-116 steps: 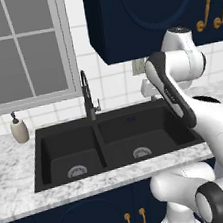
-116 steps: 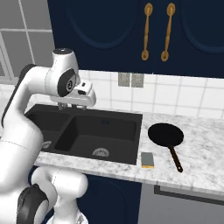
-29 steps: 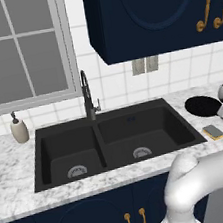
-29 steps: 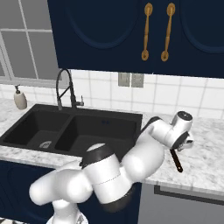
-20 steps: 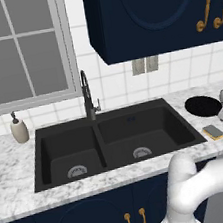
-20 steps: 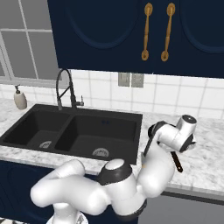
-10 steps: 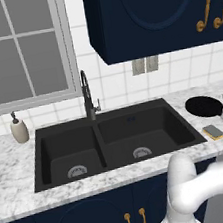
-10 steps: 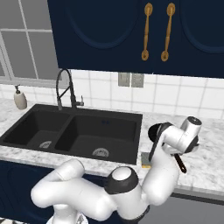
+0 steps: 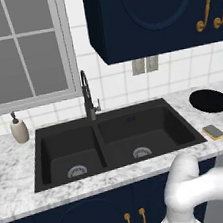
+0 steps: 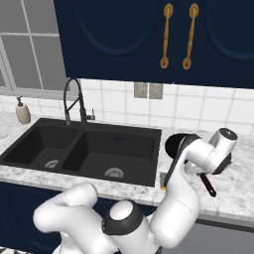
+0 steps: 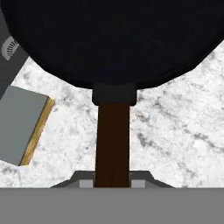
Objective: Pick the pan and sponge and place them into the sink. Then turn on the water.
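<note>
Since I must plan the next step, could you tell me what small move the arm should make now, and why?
Probably carry the pan left, toward the sink: the jaws look shut on the brown handle of the pan, which is held above the counter beside the sponge, right of the sink.

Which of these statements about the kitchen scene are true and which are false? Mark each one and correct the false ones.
1. The claw is shut on the pan's handle. True.
2. The sponge lies inside the sink. False: it lies on the counter, right of the sink.
3. Water runs from the faucet. False: no stream shows.
4. The pan is held above the counter beside the sink. True.
5. The soap dispenser stands left of the sink. True.
</note>
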